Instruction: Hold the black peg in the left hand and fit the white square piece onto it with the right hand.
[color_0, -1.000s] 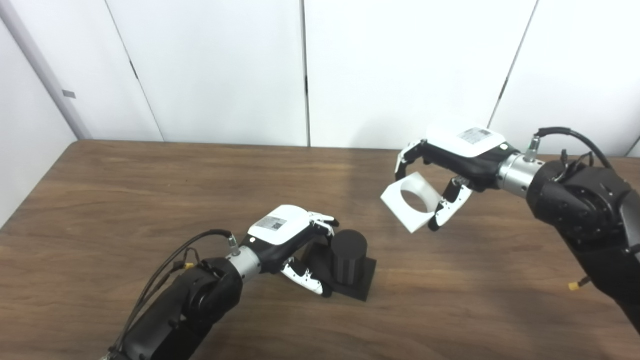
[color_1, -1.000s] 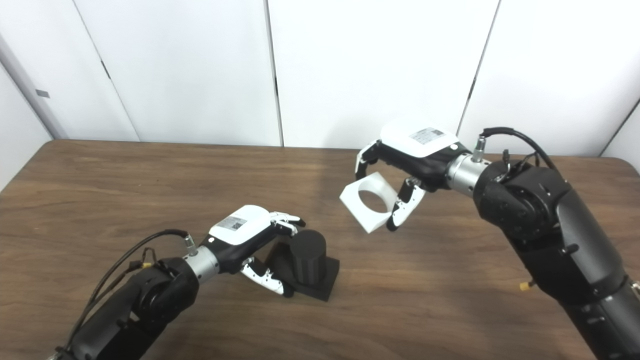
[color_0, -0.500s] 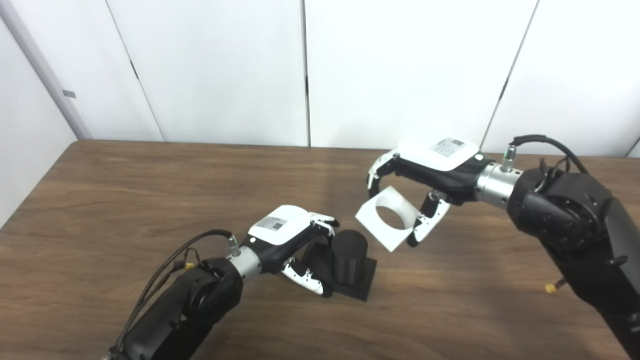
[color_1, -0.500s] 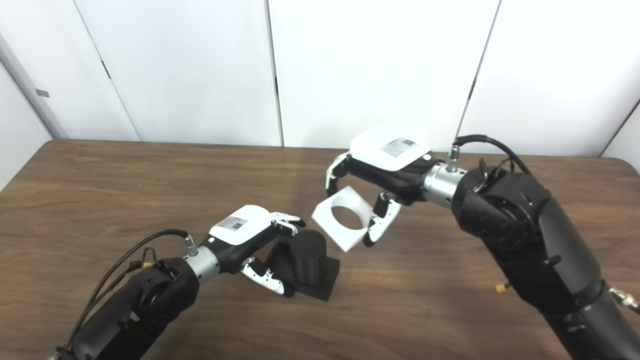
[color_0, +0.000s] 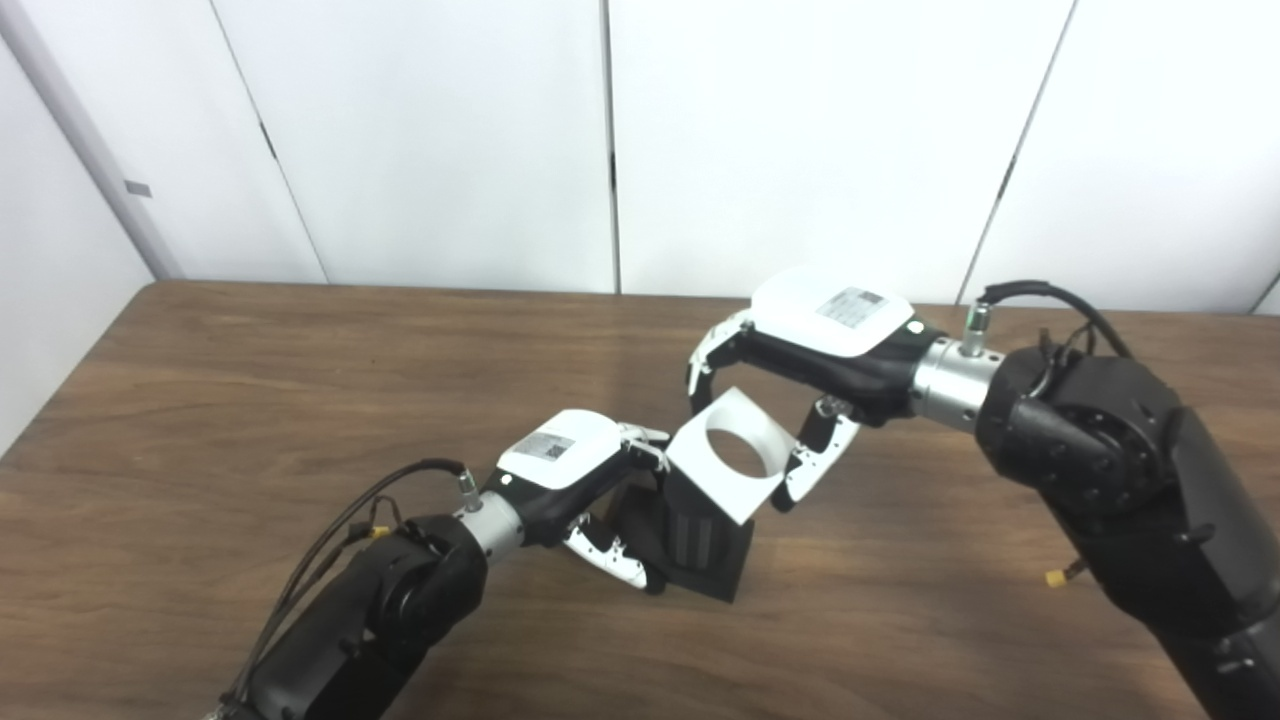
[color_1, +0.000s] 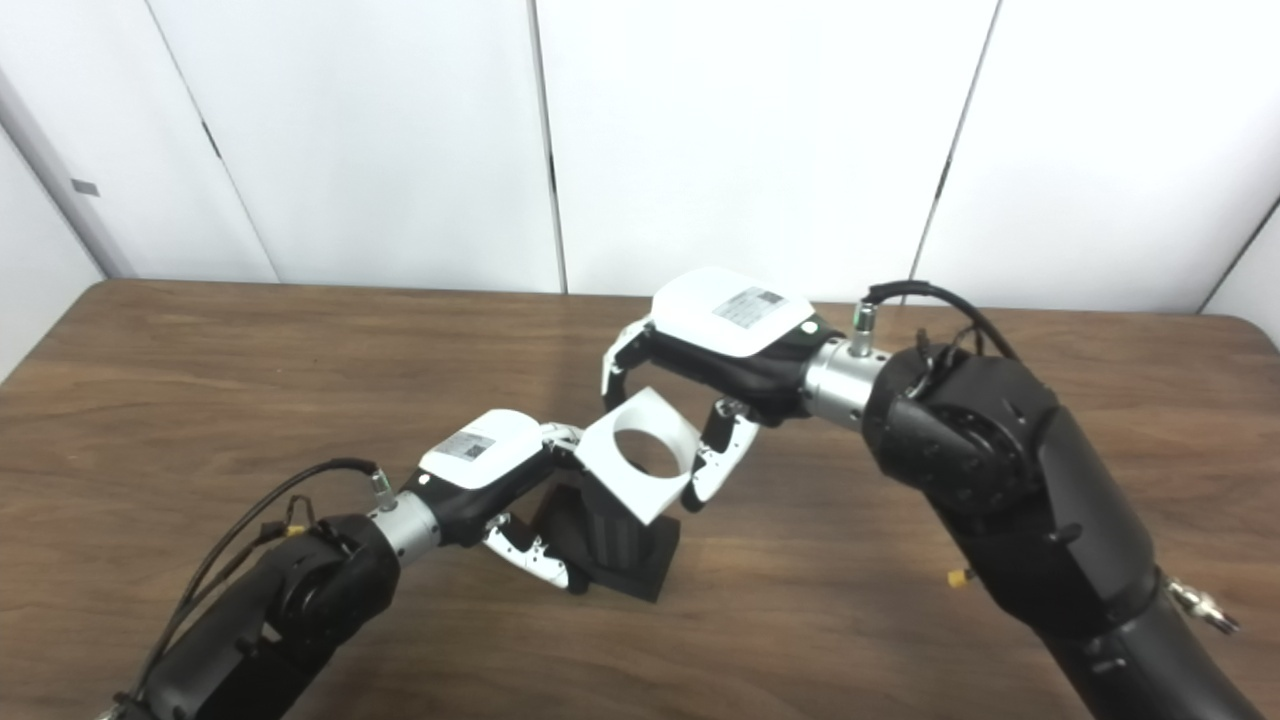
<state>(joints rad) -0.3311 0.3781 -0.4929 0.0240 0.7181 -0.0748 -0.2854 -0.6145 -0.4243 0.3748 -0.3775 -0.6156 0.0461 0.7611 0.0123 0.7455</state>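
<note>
The black peg (color_0: 698, 535), a ribbed cylinder on a square black base, stands on the brown table. My left hand (color_0: 585, 475) is shut on it from the left, fingers behind and thumb in front of the base. My right hand (color_0: 800, 370) is shut on the white square piece (color_0: 728, 455), a flat plate with a round hole, held tilted. The piece hangs over the peg's top and hides it; through the hole I see table, not the peg. I cannot tell whether piece and peg touch.
The wooden table (color_0: 250, 400) stretches left and right of both arms, with its far edge against white wall panels (color_0: 450, 140). A grey strip runs up the wall at the far left. My right forearm (color_1: 1000, 470) crosses the right side.
My right hand has carried the white square piece leftward from the right side to just over the peg. The left hand and peg have stayed put.
</note>
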